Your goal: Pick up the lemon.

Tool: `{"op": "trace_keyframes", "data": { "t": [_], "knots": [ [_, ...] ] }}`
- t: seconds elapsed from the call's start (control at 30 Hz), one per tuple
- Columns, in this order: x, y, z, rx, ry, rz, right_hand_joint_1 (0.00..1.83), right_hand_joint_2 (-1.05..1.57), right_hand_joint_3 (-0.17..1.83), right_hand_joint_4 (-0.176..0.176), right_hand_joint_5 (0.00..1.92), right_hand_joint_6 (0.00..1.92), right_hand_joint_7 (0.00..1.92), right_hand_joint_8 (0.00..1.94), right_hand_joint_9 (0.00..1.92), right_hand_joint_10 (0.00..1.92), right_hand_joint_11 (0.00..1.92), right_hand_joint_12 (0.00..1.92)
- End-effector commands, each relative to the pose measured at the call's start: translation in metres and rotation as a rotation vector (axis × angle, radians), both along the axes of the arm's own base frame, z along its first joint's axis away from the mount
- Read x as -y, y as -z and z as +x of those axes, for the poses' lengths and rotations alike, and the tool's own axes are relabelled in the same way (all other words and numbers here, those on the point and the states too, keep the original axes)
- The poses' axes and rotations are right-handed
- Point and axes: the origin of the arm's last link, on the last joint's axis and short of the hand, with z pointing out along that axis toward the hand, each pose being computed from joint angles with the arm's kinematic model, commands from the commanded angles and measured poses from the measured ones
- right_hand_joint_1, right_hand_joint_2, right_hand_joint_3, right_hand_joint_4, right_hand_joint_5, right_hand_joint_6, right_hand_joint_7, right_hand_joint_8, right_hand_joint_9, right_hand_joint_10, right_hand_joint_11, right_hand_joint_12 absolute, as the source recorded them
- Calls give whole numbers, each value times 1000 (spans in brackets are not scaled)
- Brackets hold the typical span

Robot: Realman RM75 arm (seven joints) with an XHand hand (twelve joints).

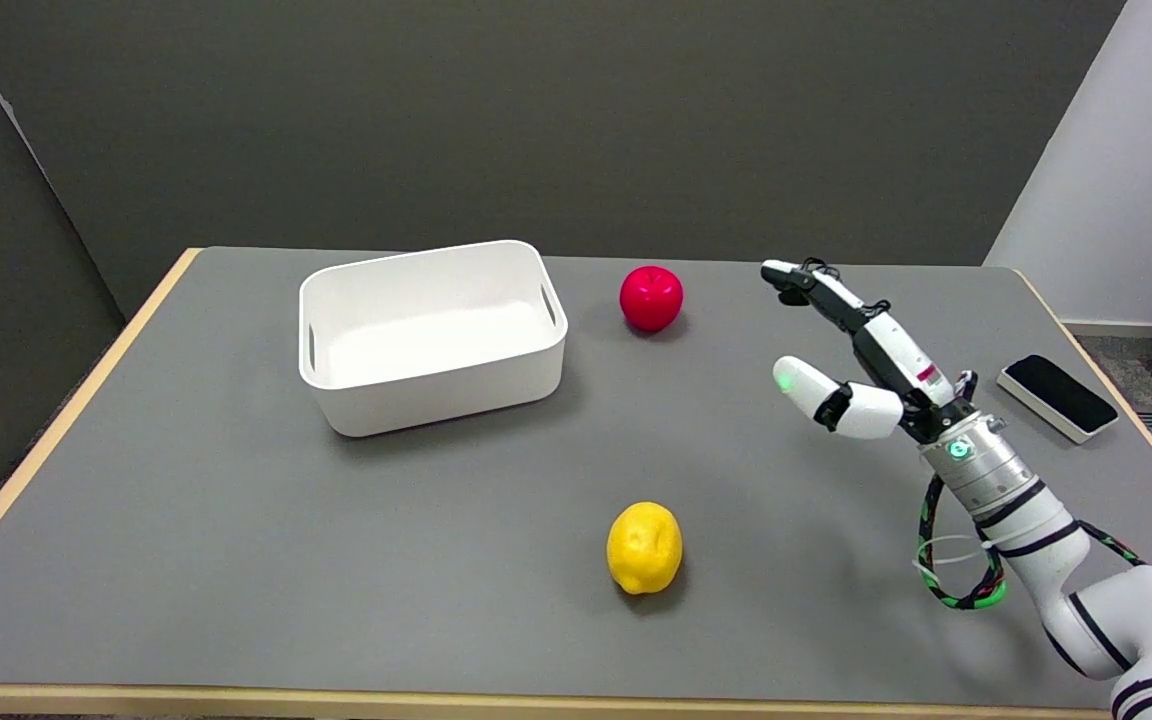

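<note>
While the lemon [644, 547] is left sitting on the matte grey counter [236, 540], nothing is being held by the right hand [851, 365], which is raised with its fingers spread apart and stretched out, thumb splayed below them. The lemon is a bright yellow, slightly dimpled oval, and it's found toward the counter's near edge, resting on its side. The hand is seen well apart from the lemon, off to the lemon's right and farther back, hanging in the air over the counter. A green glow can be made out on the thumb tip. A glossy red apple [651, 297], round and smooth, is placed well behind the lemon. A white plastic bin [433, 335], rectangular with rounded corners and slot handles in its end walls, is set behind the lemon and to its left. A flat black-topped device [1057, 396] with a white rim is parked far right of the lemon, past the hand.
</note>
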Motion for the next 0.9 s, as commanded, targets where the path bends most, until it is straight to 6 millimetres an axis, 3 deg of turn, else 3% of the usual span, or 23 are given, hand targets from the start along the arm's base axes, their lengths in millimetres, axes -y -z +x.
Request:
{"op": "trace_keyframes", "data": {
  "t": [0.03,0.17,0.33,0.53,0.7,0.9],
  "knots": [
    [-6,42,-13,-104,34,127,539,701,847,-74,186,381,183,296,40,673,-1,961],
    [-18,60,-11,-214,9,157,567,634,976,-72,167,457,165,386,36,679,-1,991],
    [-33,77,-2,-269,-19,189,592,624,979,-68,177,466,183,400,49,686,-1,1001],
    [-47,102,-14,-364,-22,290,611,618,978,-65,180,468,190,403,57,690,-1,1018],
    [-54,115,-15,-382,-45,403,620,604,978,-47,183,469,194,400,59,686,-1,1015],
    [-76,121,-12,-372,-38,453,614,601,977,-41,175,463,184,393,47,680,-1,1000]
  ]
}}
